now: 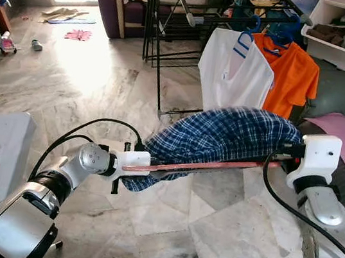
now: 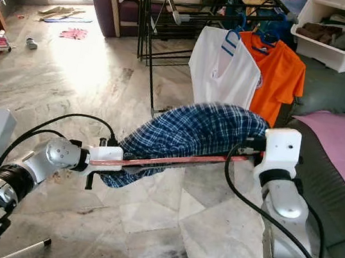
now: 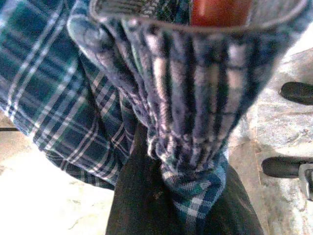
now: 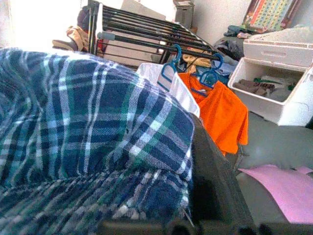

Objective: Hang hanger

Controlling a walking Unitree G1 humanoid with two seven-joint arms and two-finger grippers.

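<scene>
A black drying rack (image 1: 196, 16) stands far ahead with two shirts, a white shirt (image 1: 233, 73) and an orange shirt (image 1: 293, 79), on blue hangers. Both arms reach forward, the left gripper slanting down, the right level. A pink hanger (image 1: 206, 165) carrying blue plaid shorts (image 1: 223, 136) spans between the left tool (image 1: 144, 164) and right tool (image 1: 285, 155); each grips one end.

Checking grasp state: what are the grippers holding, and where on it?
A red hanger draped with blue plaid shorts spans both grippers: left gripper at one end, right gripper at the other. Cloth partly hides the fingers.
</scene>
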